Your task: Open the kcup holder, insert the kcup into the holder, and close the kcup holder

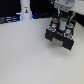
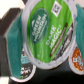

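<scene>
White table (image 1: 25, 55) carries the kcup holder (image 1: 61, 36) at the exterior view's right, tray out. My gripper (image 1: 63, 19) sits directly above the tray. Wrist view: teal fingers (image 2: 14, 35) closed on either side of the kcup (image 2: 47, 31), green lid facing camera.

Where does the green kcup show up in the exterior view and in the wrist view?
Exterior view: the kcup sits under the gripper, over the open tray of the kcup holder, toward the exterior view's right.
Wrist view: the kcup fills most of the picture, its green lid facing the camera.
Shared landmark: the red-lidded pod on top of the holder beside it.
</scene>
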Motion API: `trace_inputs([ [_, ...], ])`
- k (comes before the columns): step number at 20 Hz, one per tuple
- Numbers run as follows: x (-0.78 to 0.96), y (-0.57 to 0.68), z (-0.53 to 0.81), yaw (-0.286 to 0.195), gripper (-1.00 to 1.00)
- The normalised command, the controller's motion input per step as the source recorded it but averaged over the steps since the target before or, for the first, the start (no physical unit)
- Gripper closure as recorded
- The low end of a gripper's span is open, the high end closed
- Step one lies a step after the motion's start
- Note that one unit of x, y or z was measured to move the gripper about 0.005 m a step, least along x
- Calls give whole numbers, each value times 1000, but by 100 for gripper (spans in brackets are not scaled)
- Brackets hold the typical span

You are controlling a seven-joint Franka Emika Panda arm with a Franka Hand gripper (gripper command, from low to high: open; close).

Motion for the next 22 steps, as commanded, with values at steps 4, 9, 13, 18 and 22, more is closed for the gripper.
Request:
trace_inputs([
  [4, -81, -27, -3, -4, 100],
  [9, -222, 0, 219, -1, 100],
  [13, -310, -11, 237, -31, 100],
  [18, -241, -59, 93, -30, 100],
  [22, 0, -62, -149, 8, 100],
])
